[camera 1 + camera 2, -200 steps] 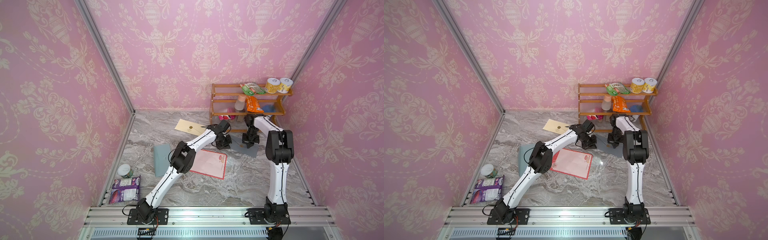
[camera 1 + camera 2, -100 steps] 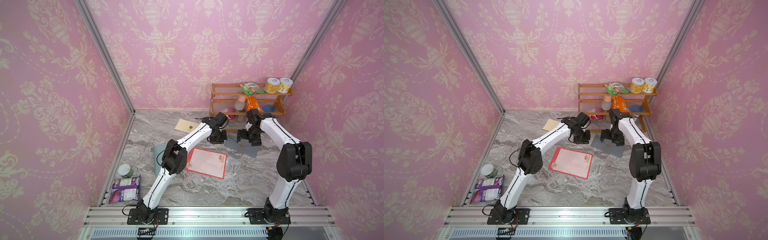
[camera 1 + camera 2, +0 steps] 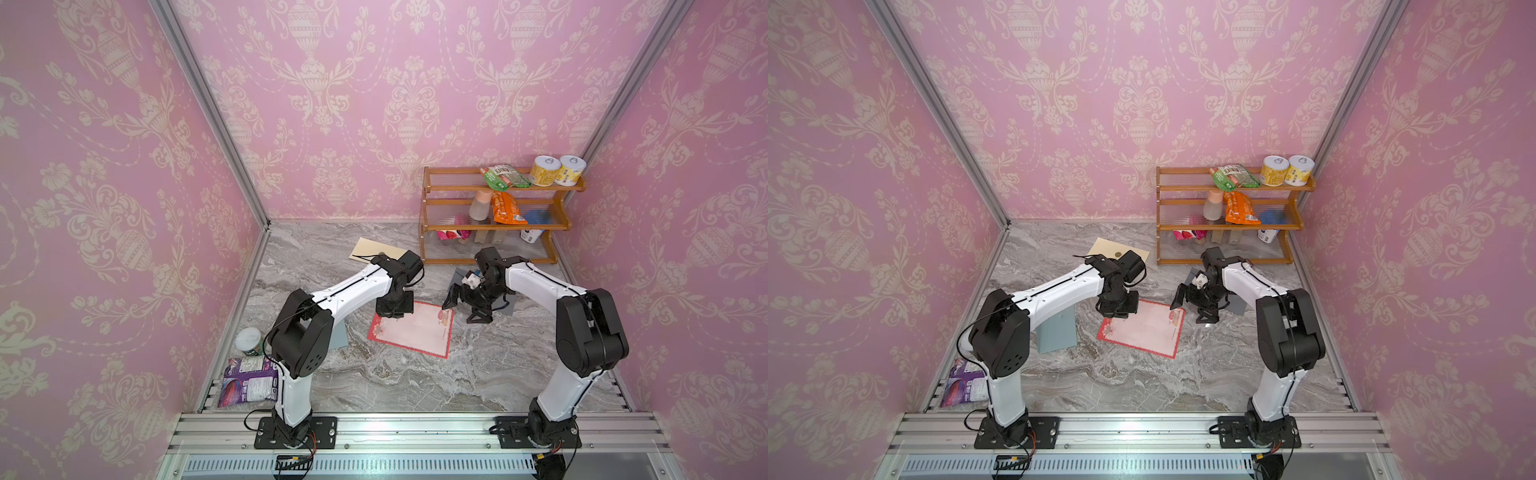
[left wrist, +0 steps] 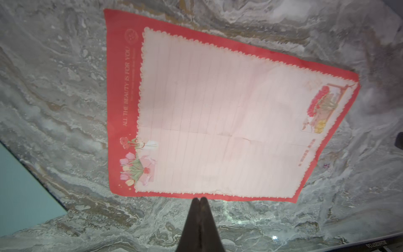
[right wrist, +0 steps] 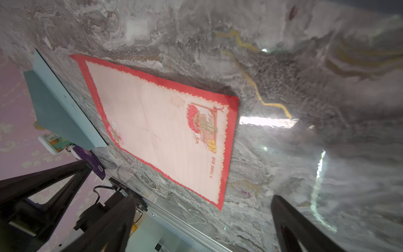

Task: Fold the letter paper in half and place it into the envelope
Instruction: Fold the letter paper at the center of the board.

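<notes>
Left gripper (image 4: 199, 199) is seen clenched, tips pressed together with nothing between them, set just at an edge of the letter paper (image 3: 415, 332); contact cannot be told. Right gripper (image 3: 464, 306) is seen spread wide and empty, just beside the paper's corner. Paper is laid flat and unfolded on the marble table (image 3: 415, 386). Envelope (image 3: 368, 249) is laid toward the back, apart from the paper, partly hidden by the left arm.

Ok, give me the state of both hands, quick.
Left hand: closed, holding nothing, tips at the edge of the letter paper.
Right hand: open, empty.
</notes>
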### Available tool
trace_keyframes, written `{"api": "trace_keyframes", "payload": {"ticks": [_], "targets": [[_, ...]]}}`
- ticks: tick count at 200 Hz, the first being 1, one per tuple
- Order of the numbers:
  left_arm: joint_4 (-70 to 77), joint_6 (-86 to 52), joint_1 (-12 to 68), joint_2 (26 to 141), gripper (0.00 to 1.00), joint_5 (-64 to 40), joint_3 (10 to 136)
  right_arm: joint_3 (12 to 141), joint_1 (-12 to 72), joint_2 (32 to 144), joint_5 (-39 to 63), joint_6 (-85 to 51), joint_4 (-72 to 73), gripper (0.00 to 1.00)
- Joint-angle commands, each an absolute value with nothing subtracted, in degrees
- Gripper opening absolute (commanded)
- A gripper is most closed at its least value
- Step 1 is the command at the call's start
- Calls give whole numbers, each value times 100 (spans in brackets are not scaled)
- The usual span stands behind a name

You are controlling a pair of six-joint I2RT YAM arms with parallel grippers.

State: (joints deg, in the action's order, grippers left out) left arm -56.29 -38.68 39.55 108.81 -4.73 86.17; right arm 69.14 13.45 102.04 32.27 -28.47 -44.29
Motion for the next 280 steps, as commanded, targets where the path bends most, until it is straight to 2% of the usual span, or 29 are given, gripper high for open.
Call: {"api": "trace_keyframes", "payload": {"ticks": [1,93,162,218,251,280], "targets": [[-5555,-3850,3914,10526,0,-120,8322,6869,1469,10398,3586,-3171,-3876,100],[-5330,-3710,3814,10676,0,-157,7699,7031,1549,11015,3270,-3129,-3795,100],[-5194,-3543,3799,10989,0,-365,7550,6489,1551,11265,3505,-3198,-2866,100],[-5108,-3500,3798,11312,0,-572,7717,6020,1634,10981,4008,-3255,-2048,99],[-5071,-3507,3802,11543,0,-715,7869,5881,1767,10860,4401,-3389,-1701,95],[-5026,-3566,3803,11695,0,-798,8017,5767,1888,10690,4524,-3393,-1517,84]]}}
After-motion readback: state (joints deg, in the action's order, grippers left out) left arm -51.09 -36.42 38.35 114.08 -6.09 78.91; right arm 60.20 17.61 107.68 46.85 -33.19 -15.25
